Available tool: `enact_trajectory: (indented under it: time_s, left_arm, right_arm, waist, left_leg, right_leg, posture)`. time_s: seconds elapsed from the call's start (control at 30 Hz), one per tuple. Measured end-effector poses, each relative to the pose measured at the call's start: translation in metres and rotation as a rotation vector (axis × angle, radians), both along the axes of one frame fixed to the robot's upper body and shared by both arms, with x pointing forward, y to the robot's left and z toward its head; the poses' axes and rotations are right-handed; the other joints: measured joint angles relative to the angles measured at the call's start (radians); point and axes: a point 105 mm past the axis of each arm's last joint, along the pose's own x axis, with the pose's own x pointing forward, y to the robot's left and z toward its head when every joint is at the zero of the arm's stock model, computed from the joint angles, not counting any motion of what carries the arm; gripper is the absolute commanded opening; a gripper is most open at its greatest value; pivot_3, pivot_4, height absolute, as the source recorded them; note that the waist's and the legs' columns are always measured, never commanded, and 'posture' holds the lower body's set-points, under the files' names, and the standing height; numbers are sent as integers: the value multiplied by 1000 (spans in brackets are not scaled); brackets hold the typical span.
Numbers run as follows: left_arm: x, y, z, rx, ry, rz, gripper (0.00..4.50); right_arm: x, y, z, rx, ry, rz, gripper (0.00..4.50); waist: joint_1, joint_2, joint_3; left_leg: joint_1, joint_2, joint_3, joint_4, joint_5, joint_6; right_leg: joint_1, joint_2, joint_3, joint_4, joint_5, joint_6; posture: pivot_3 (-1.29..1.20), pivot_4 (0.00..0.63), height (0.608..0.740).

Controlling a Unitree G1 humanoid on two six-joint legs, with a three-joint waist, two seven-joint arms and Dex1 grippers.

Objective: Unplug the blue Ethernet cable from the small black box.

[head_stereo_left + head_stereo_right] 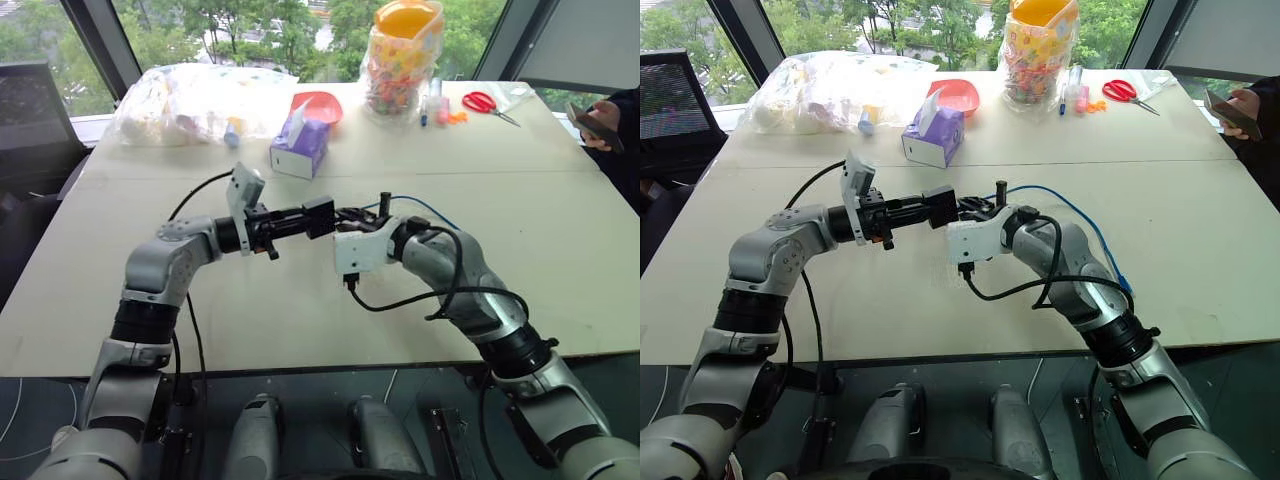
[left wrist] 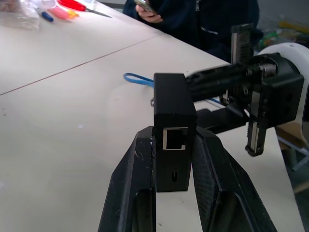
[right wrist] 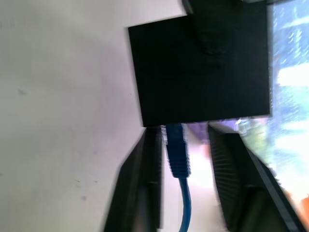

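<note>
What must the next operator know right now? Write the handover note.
Left gripper: shut on the small black box, held above the table.
Right gripper: open, fingers on either side of the blue Ethernet cable just behind its plug, not clamping it.
Done: box secured, right gripper lined up.
Left: the plug looks seated in the box. Close on it and pull it out.

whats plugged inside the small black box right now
The blue Ethernet cable runs into one side of the small black box, with its plug tip hidden inside. A second port facing the left wrist view is empty. The left gripper is shut on the box.
</note>
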Motion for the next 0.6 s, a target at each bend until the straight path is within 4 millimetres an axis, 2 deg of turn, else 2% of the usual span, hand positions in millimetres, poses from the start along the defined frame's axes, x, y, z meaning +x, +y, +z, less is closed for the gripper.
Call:
enact_trajectory:
  time_s: [0.1,0.13,0.33,0.47,0.6]
  left_arm:
    - [-6,6,2,13,-4,-55,453]
    - [-8,10,3,22,-6,-73,453]
    - [-23,21,17,8,-24,-206,453]
    - [-29,24,34,-10,-27,-275,453]
    - [-30,25,45,-21,-52,-292,453]
  right_arm:
    - [-11,-4,2,74,209,63,4277]
    - [-17,-6,6,84,271,99,4467]
    - [-32,-7,37,311,612,195,4467]
    - [-33,-8,42,493,941,174,4467]
    - [-34,-5,46,579,1067,185,4467]
  waist:
    - [0,0,0]
    - [0,0,0]
    - [-1,0,0]
    - [0,0,0]
    - [0,0,0]
  left_leg:
    - [0,0,0,0,0,0]
    - [0,0,0,0,0,0]
    - [0,1,0,0,0,0]
    - [-1,1,0,1,0,1]
    - [-1,1,1,0,-2,2]
  right_leg:
    - [0,0,0,0,0,0]
    - [0,0,0,0,0,0]
    - [0,0,0,0,0,-1]
    - [-1,-1,0,0,0,-1]
    - [-1,-1,0,0,0,-1]
  posture:
    - [0,150,735]
    - [0,150,735]
    - [0,150,735]
    - [0,150,735]
    - [0,150,735]
